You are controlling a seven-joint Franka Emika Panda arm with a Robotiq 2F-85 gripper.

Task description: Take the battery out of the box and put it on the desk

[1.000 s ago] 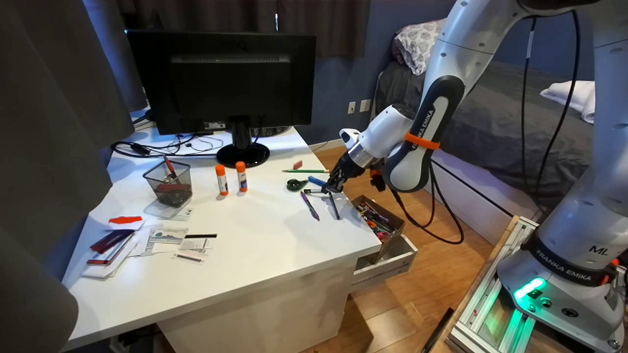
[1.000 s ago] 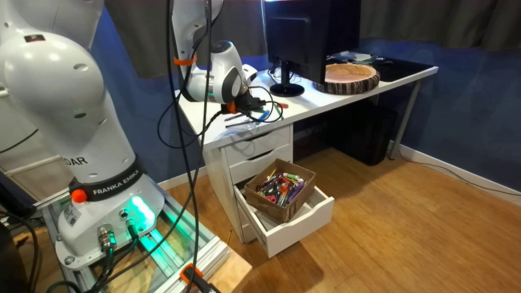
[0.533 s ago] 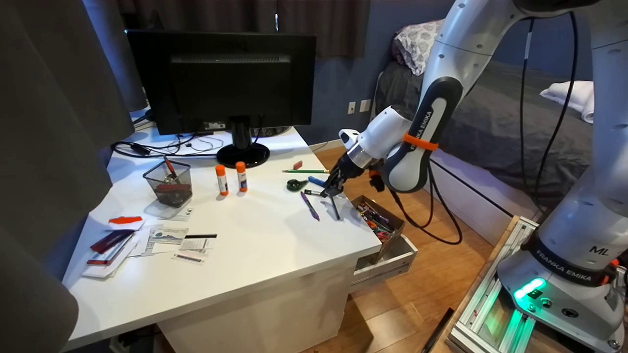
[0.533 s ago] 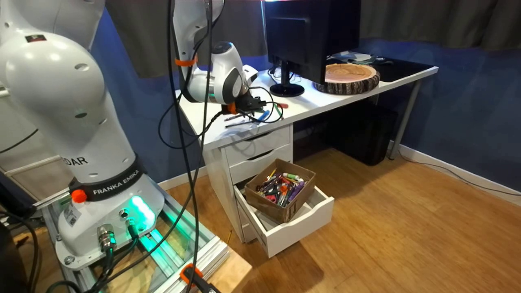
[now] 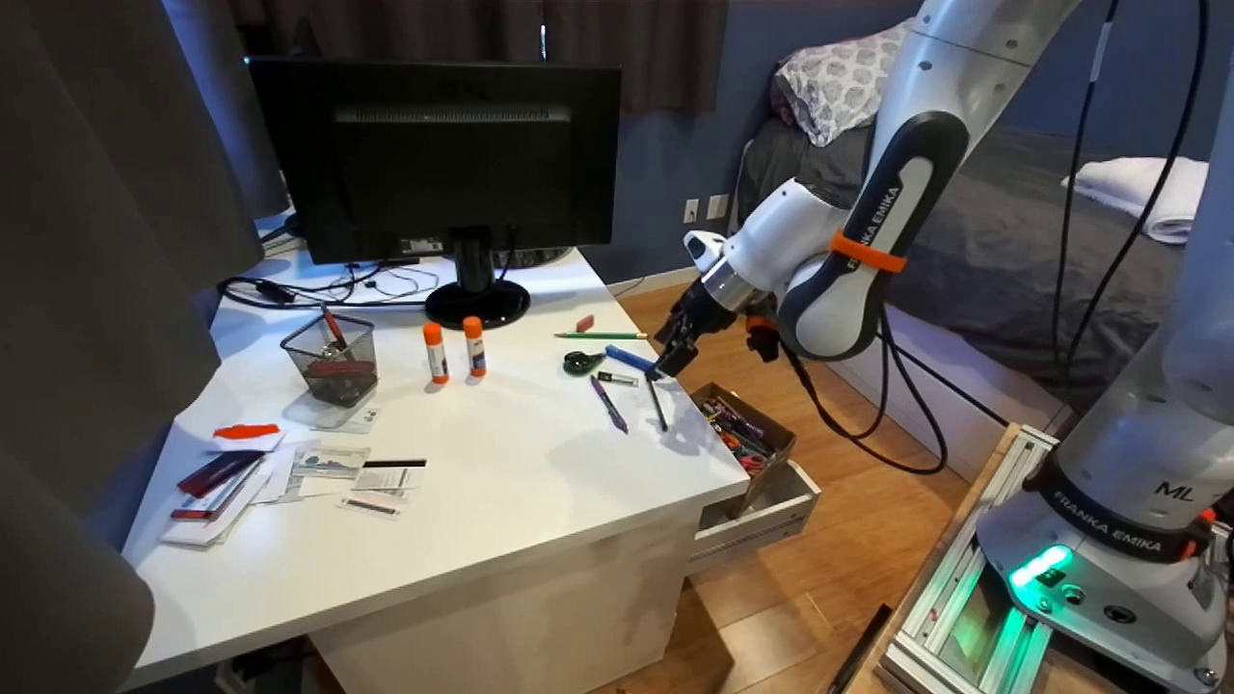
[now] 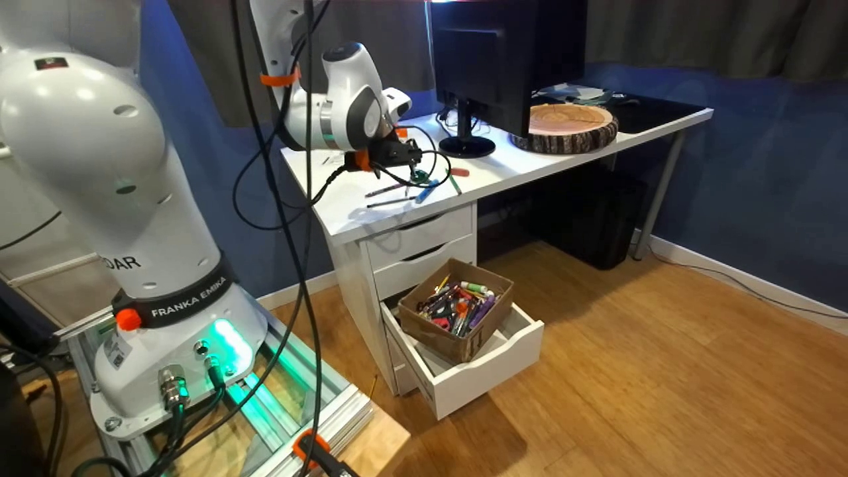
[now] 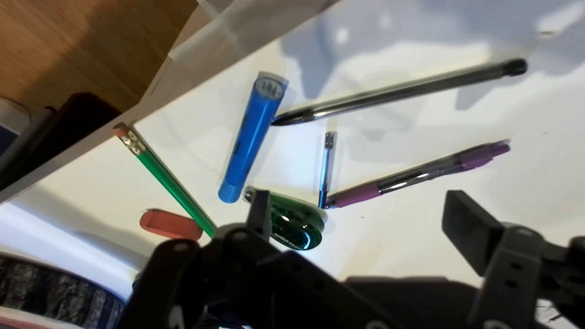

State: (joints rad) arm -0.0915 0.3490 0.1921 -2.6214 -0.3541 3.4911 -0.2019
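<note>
The desk (image 5: 501, 463) is white and flat-topped. Above its near corner my gripper (image 7: 358, 210) stands open, nothing between its pads. A slim clear tube with dark ends (image 7: 326, 169) lies flat on the desk, apart from the fingers, beside a purple pen (image 7: 420, 176); the tube also shows in an exterior view (image 5: 618, 379). I cannot make out for certain which thing is the battery. The brown cardboard box (image 6: 427, 331), full of pens and markers, sits tilted in the pulled-out white drawer (image 6: 487, 377) below the desk.
Around the tube lie a blue marker (image 7: 249, 141), a dark pen (image 7: 402, 91), green correction tape (image 7: 297, 221), a green pencil (image 7: 176, 187) and a red eraser (image 7: 169, 224). Two glue sticks (image 5: 436, 355), a mesh basket (image 5: 333, 361) and a monitor (image 5: 434, 154) stand farther off.
Down at the slim tube a second ago, my gripper has opened, let go of it and risen. The arm is still over nearly the same spot; the tube stays on the desk.
</note>
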